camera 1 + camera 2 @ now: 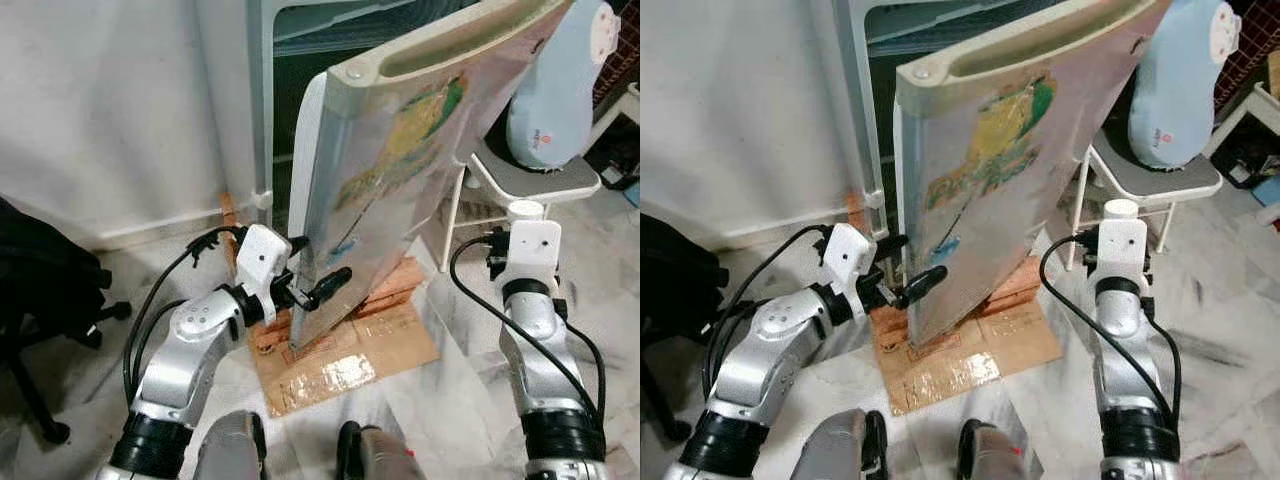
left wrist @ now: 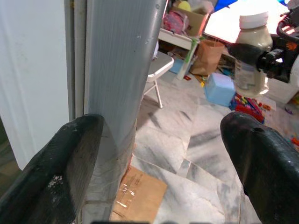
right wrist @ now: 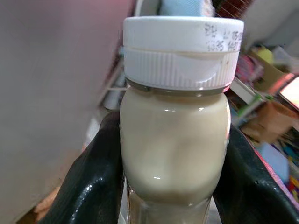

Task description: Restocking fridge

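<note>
Grey fridge door (image 1: 400, 170) edge sits between left gripper (image 1: 312, 270) fingers.

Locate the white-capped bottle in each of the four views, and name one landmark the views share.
Left eye view: bottle, cap peeking above the right wrist, right of the fridge door.
Right eye view: likewise.
Left wrist view: beyond the open left claw, gripped by the right claw.
Right wrist view: between that claw's fingers.
Shared landmark: the fridge door.
</note>
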